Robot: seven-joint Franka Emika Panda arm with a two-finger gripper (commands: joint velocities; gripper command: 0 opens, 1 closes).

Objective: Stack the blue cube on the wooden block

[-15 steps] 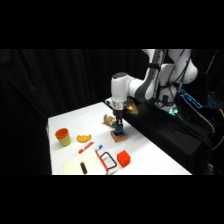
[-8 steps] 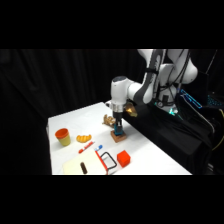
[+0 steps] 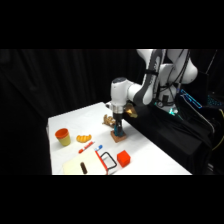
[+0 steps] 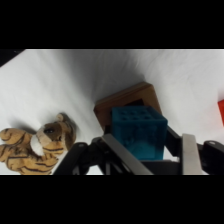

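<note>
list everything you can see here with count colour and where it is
blue cube: 1, teal-blue, between the claw's fingers, above the wooden block
wooden block: 1, brown, on the table right under the cube
tiger toy: 1, tan with dark stripes, lying beside the block
orange-red cube: 1, near the table's front edge
cup: 1, yellow with an orange-red rim, left side of the table
orange lumpy item: 1, just right of the cup
marker: 1, red, mid table
pale board: 1, cream, front edge, a small dark thing on it
red-framed item: 1, between board and orange-red cube
table: 1, white
arm: 1, white, reaching in from the upper right
claw: 1, black, opening around the blue cube
</note>
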